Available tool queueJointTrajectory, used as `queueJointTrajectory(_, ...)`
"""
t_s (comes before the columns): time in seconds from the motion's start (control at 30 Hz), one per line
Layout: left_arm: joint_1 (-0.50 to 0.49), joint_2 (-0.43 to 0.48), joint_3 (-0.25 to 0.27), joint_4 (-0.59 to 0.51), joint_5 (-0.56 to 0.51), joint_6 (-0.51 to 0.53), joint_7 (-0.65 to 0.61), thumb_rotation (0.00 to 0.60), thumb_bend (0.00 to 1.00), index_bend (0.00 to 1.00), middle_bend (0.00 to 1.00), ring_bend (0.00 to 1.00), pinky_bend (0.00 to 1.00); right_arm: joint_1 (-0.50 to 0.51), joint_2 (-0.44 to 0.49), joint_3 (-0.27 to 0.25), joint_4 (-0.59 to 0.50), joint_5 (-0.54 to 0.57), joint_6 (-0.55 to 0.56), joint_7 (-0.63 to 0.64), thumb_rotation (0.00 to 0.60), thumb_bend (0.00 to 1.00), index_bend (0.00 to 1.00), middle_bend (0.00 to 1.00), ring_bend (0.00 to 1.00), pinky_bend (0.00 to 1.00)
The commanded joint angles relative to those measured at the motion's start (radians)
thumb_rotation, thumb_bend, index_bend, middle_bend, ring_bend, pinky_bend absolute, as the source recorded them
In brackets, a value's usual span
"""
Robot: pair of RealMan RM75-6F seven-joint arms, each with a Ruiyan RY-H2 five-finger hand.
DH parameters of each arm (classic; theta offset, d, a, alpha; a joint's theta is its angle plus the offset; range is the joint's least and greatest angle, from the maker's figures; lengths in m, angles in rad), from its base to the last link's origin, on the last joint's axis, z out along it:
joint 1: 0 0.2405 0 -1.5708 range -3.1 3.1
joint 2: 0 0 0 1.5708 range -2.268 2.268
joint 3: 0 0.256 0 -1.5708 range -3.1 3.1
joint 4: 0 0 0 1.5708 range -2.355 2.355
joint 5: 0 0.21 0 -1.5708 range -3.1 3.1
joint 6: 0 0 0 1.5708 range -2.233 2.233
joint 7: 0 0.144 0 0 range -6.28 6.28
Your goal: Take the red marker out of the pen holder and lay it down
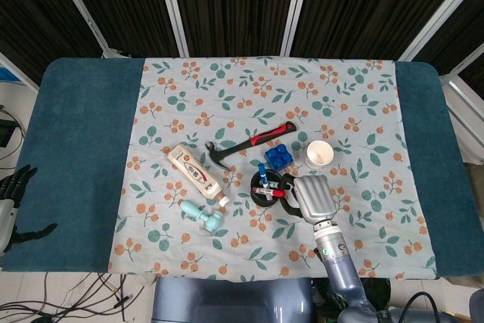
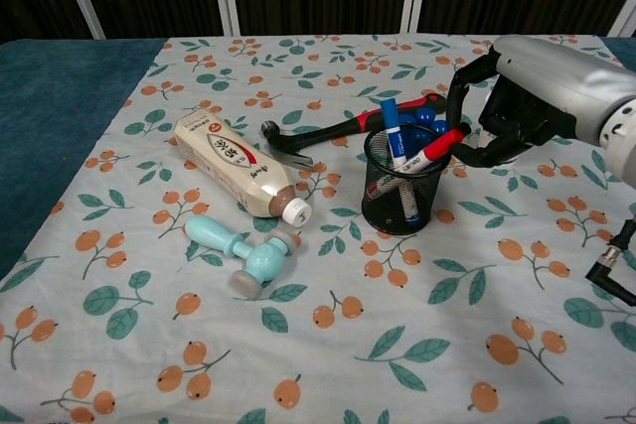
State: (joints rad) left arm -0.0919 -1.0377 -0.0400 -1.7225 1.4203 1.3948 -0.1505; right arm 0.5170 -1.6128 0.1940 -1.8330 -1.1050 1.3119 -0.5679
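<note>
the left hand (image 1: 15, 202) hangs off the table's edge at nine o'clock, released, fingers apart, holding nothing, well apart from everything. near the middle of the cloth (image 1: 227, 88), the red marker (image 2: 434, 149) stands tilted in the pen holder (image 2: 402, 186), its red cap leaning out over the rim toward three o'clock. the right hand (image 2: 517, 111) sits at three o'clock of the pen holder with its fingertips (image 2: 465, 151) at the cap; they seem to pinch it, though the chest view does not show the contact cleanly.

risks, as i judge them: the pen holder is light mesh, so a slanted pull could drag or tip it toward three o'clock and spill the blue marker (image 2: 394, 136). a grip on the cap alone could slip, or pull the cap off. the paper cup (image 1: 319, 154) and blue block (image 1: 278, 157) stand near, at about two and one o'clock of the pen holder, and the hammer (image 2: 343, 133) lies just behind it, so a wide swing could knock them. laying it down toward nine o'clock means crossing the bottle (image 2: 234, 166) and the teal tool (image 2: 238, 250).

counted left to right: one bottle, one teal tool, one hammer, one pen holder, one red marker, one blue marker, one blue block, one paper cup. more pens in the holder i cannot tell.
</note>
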Motion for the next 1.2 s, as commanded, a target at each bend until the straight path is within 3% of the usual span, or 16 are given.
queueJointTrajectory(0.03, 0.0, 0.0, 0.0, 0.0, 0.0, 0.0, 0.0, 0.6, 0.0, 0.0, 0.0, 0.0, 0.0, 0.0, 0.0, -0.001, 0.0, 0.0, 0.0, -0.001, 0.6, 0.45, 0.63, 1.0, 1.0, 0.95)
queueJointTrajectory(1.2, 0.001, 0.001, 0.0, 0.0, 0.003, 0.003, -0.002, 0.6, 0.0, 0.0, 0.0, 0.0, 0.0, -0.008, 0.012, 0.0, -0.025, -0.003, 0.021, -0.012, 0.6, 0.45, 0.64, 1.0, 1.0, 0.95)
